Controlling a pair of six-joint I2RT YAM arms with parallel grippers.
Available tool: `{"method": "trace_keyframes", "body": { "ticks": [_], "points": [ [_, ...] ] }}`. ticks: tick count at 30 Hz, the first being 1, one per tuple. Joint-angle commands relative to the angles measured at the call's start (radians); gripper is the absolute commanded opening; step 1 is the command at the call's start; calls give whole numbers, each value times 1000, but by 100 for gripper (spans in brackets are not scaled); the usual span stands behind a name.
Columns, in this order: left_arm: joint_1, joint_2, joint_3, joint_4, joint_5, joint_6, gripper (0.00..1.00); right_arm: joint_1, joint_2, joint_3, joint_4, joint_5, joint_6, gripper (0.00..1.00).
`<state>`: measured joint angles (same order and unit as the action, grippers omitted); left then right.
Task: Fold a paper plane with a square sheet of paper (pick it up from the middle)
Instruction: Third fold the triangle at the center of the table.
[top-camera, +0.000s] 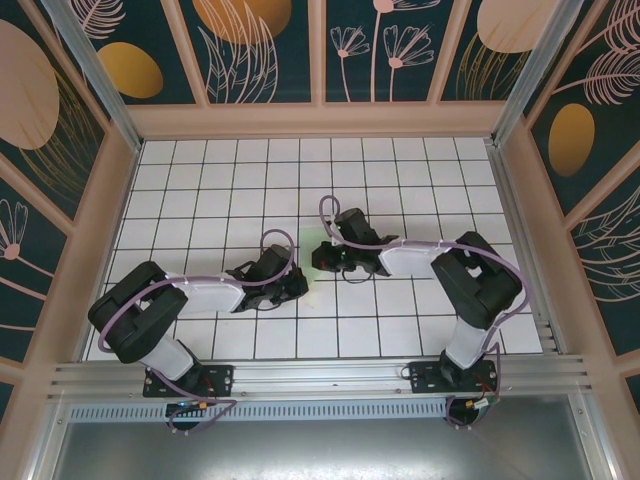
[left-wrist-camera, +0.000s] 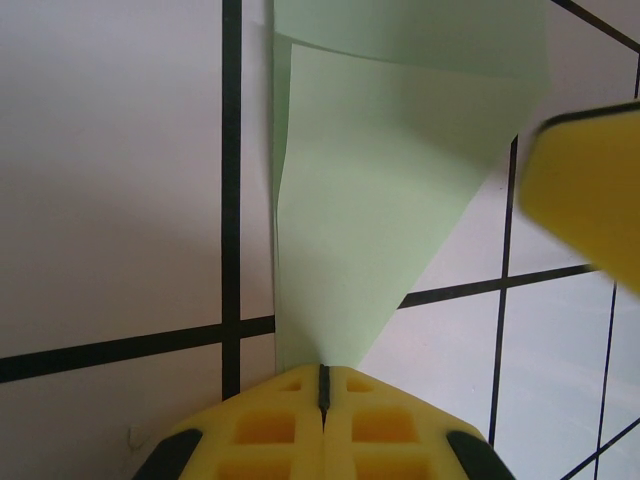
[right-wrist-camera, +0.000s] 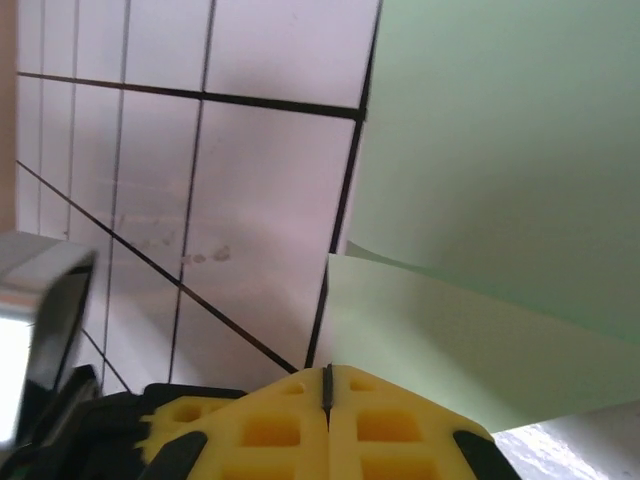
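Gridded white tabletop (top-camera: 200, 200) carries the folded paper (left-wrist-camera: 380, 200). I see my left hand (left-wrist-camera: 322, 385) and right hand (right-wrist-camera: 327, 385) closed, tips touching the paper; the left pinches it between its tips, but I cannot tell if the right does.

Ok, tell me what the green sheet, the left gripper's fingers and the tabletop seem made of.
The green sheet looks like thin matte paper: it keeps a sharp fold edge and bows slightly. The left gripper's fingers seem matte yellow plastic, with square pockets in them. The tabletop is smooth white with black grid lines, faintly glossy; its material is unclear.
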<state>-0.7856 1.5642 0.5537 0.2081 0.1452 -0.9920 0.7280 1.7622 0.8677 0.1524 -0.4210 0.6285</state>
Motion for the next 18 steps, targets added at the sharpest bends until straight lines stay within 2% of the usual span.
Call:
{"method": "trace_keyframes", "body": {
  "ticks": [1, 7, 11, 18],
  "points": [
    [-3, 17, -23, -139, -27, 4, 0, 11, 51, 1, 22, -19, 33, 0],
    [-2, 20, -24, -139, -27, 3, 0, 31, 103, 30, 1, -30, 25, 0],
    [-2, 16, -30, -148, -24, 1, 0, 15, 110, 29, -43, 10, -15, 0],
    [-2, 16, -105, -107, -7, -57, 0, -160, 98, -31, -43, 45, -73, 0]
  ]
}}
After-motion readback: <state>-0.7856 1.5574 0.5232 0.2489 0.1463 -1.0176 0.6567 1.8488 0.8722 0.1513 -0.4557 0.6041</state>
